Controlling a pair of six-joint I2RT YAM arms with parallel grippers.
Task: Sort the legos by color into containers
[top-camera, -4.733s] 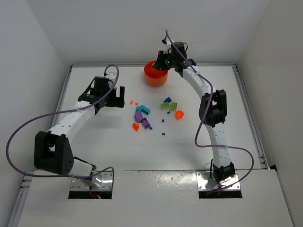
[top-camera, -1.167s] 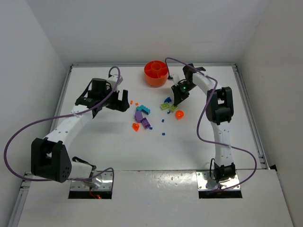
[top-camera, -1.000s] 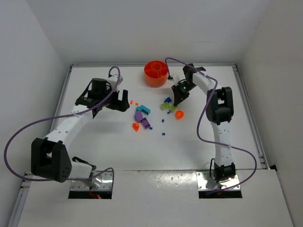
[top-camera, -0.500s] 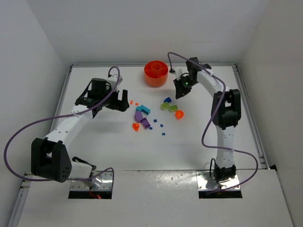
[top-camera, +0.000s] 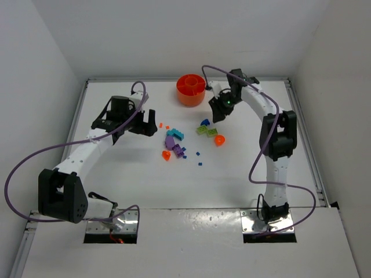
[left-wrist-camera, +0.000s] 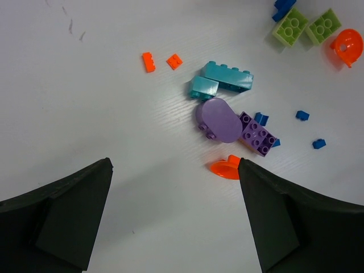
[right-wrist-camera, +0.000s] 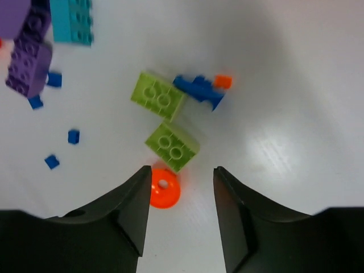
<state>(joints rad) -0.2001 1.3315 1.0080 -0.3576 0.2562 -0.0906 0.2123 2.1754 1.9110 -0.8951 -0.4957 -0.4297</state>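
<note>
The legos lie loose mid-table: two lime bricks [right-wrist-camera: 159, 95] [right-wrist-camera: 172, 147], a blue piece [right-wrist-camera: 199, 91], a round orange piece [right-wrist-camera: 165, 187], a cyan brick [left-wrist-camera: 227, 77], a purple rounded piece [left-wrist-camera: 219, 119] and a purple brick [left-wrist-camera: 257, 135]. The orange dish with the containers [top-camera: 191, 87] stands at the back. My right gripper [right-wrist-camera: 182, 173] hangs open above the lime bricks [top-camera: 204, 131], nothing between its fingers. My left gripper [left-wrist-camera: 174, 165] is wide open and empty, left of the pile, near an orange piece [left-wrist-camera: 226, 169].
Two tiny orange bits [left-wrist-camera: 149, 61] lie left of the cyan brick. Small blue squares [right-wrist-camera: 73, 136] are scattered in front of the pile. The white table has raised edges at the back and sides [top-camera: 290, 81].
My right gripper has come down from over the dish to above the lime bricks and gone from shut to open. The left arm has not moved.
</note>
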